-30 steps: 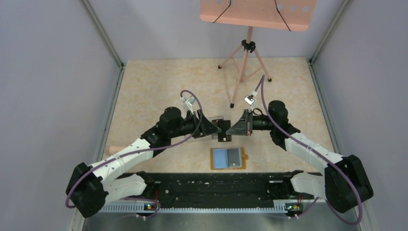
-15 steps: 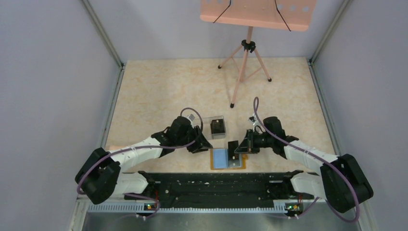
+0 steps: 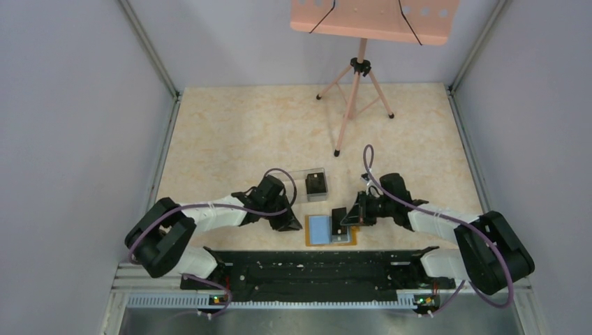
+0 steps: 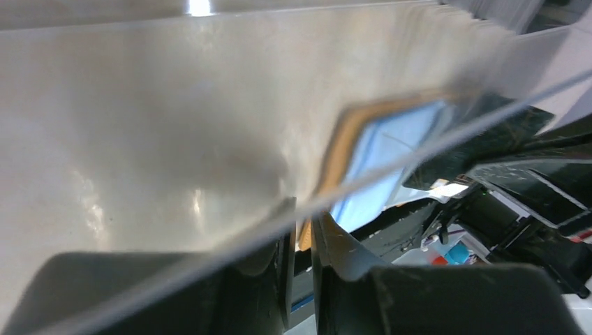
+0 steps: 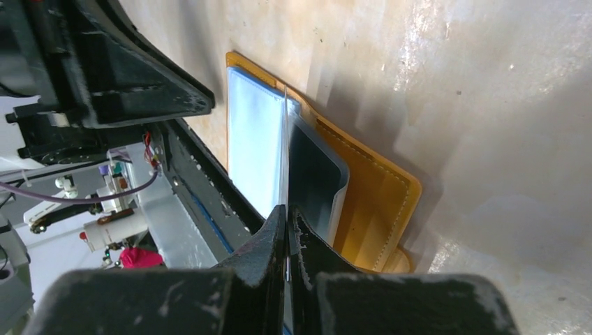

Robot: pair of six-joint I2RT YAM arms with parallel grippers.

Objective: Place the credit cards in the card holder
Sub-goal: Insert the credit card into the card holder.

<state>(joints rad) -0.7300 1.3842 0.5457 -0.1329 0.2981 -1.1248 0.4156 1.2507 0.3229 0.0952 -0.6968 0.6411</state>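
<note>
Right wrist view puts your right end effector [image 5: 287, 218] clenched on a credit card [image 3: 339, 218], held edge-on above the open card holder [image 5: 377, 188], which lies flat on the counter [image 3: 237, 132]. The card's edge lines up with the seam between the pale blue and grey pockets. If you come down off that line, the card will likely butt the pocket lip, bend, or push the holder away. Your left end effector [image 4: 300, 272] sits at the holder's left edge with its jaws close together. I cannot tell whether it pins anything, so the holder may slide. No brand or lettering is readable.
</note>
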